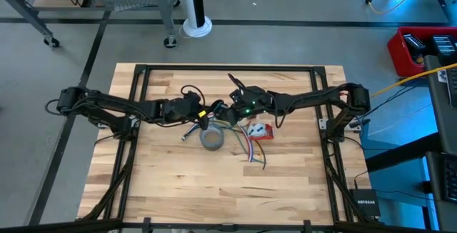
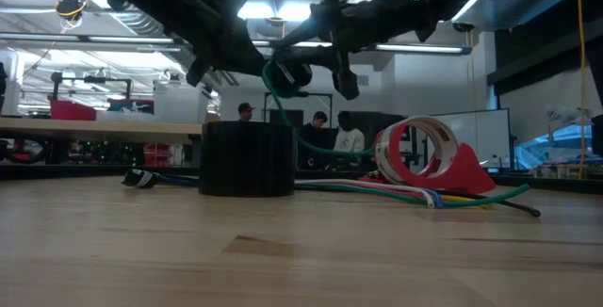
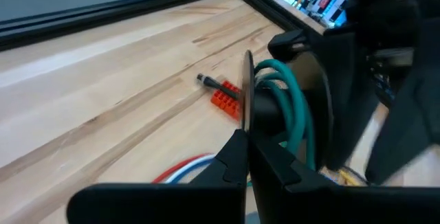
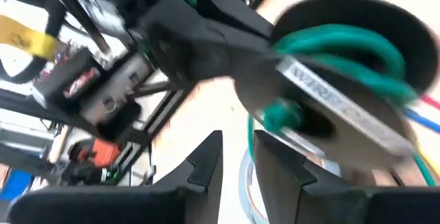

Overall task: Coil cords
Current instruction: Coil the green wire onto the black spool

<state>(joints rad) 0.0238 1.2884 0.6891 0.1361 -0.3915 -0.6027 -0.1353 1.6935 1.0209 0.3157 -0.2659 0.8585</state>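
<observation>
Grey tape roll (image 1: 212,139) at the table's (image 1: 164,183) centre is serving as our landmark: both dark arms are reaching in low from opposite edges and meeting just above it. We are seeing the left gripper (image 3: 246,136) with its fingers pressed together, pinching the rim of a dark spool beside the green cord (image 3: 292,107), which is looped around that spool, lifted off the wood over the roll. Facing it, the right gripper (image 4: 237,148) is hovering just short of the loops, fingers slightly apart and empty. Beside the roll, loose coloured wires (image 1: 251,149) and a red tape dispenser (image 2: 429,156) are lying.
</observation>
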